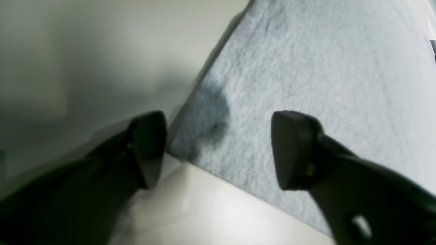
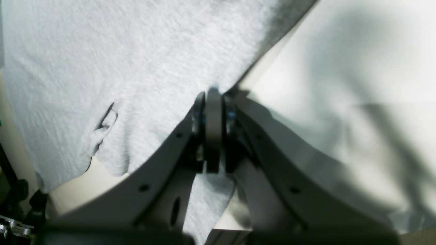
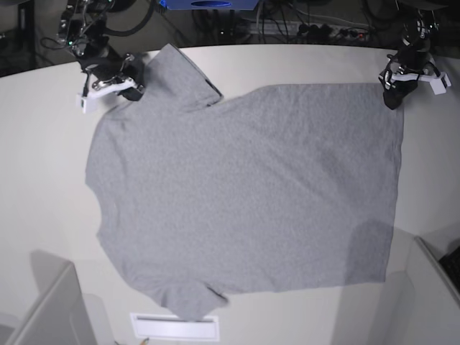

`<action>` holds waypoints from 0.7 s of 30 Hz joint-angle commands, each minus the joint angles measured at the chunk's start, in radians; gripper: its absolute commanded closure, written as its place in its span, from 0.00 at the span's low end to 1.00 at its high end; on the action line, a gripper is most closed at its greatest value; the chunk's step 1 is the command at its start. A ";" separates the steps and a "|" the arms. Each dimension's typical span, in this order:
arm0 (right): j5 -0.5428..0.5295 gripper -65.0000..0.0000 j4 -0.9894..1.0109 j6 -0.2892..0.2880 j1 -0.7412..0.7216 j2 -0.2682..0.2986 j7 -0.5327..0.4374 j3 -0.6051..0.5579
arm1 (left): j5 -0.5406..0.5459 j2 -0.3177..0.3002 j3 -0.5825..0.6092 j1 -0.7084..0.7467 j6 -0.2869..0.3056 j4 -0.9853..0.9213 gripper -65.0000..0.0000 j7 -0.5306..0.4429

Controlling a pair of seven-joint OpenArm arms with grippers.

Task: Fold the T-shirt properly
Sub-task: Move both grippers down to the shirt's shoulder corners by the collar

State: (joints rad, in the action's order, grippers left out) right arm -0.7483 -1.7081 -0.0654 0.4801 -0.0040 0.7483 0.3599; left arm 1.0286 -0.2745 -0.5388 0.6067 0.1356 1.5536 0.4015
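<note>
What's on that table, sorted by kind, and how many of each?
T-shirt: 1, grey, spread flat on the table.
Pincers: 2, the left pincer open at one corner, the right pincer shut on the T-shirt at a sleeve.
White label: 1, at the near edge.
Total: 4

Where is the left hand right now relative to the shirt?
In the base view the left hand is at the upper right, over the T-shirt at its far hem corner; its wrist view shows the jaws open astride that corner.
</note>
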 commanded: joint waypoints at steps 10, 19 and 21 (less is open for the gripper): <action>0.052 1.00 0.010 0.022 0.013 0.000 0.043 0.006 | 0.009 -0.013 0.039 0.000 0.002 0.009 0.93 0.007; 0.051 1.00 -0.002 0.022 0.016 0.000 0.043 0.006 | 0.005 -0.019 0.030 0.009 0.002 0.020 1.00 0.007; 0.051 1.00 -0.022 0.022 0.022 0.000 0.043 0.006 | 0.003 -0.019 0.030 0.012 0.002 0.031 1.00 0.007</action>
State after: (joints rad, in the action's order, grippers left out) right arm -0.7311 -1.7271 -0.0650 0.4839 -0.0055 0.7555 0.3626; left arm 1.0248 -0.2775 -0.4976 0.6128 0.1303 1.5623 0.4244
